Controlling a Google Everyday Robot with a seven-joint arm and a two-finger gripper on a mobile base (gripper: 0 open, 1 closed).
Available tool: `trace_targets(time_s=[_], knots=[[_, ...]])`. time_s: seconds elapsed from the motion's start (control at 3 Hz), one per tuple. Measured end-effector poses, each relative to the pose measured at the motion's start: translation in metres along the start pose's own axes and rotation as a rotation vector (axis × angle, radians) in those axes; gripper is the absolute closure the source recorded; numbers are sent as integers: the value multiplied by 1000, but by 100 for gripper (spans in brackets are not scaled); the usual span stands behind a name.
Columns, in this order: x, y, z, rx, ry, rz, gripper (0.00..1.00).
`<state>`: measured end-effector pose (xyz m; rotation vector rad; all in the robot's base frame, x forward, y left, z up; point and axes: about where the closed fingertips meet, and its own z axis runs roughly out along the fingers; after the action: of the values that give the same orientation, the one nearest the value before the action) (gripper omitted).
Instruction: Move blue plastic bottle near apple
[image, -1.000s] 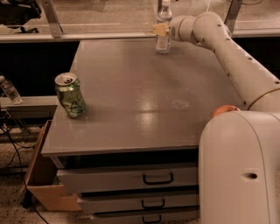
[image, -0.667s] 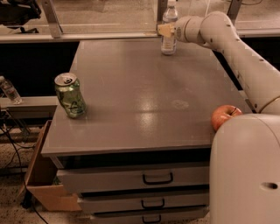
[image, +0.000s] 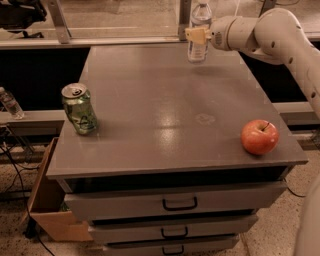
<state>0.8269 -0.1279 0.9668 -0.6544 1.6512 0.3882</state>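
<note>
The blue plastic bottle (image: 199, 32) is upright at the far right of the grey table (image: 150, 115), its base just above or at the tabletop. My gripper (image: 198, 35) is shut on the bottle's middle, with the white arm reaching in from the right. The red-orange apple (image: 259, 136) sits near the table's front right corner, well in front of the bottle.
A dented green soda can (image: 79, 108) stands near the table's front left edge. A small clear bottle (image: 10, 103) stands on a shelf to the left. A cardboard box (image: 52, 207) sits on the floor at the left. Drawers (image: 175, 202) face the front.
The gripper has lifted the bottle slightly and carried it to the right. The arm has swung aside, so the apple now shows in full.
</note>
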Motion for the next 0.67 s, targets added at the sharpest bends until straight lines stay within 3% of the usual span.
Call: trace_targets(time_s=[0.33, 0.67], knots=[[6, 40, -46, -68, 23, 38, 100], [6, 40, -46, -68, 23, 38, 100]])
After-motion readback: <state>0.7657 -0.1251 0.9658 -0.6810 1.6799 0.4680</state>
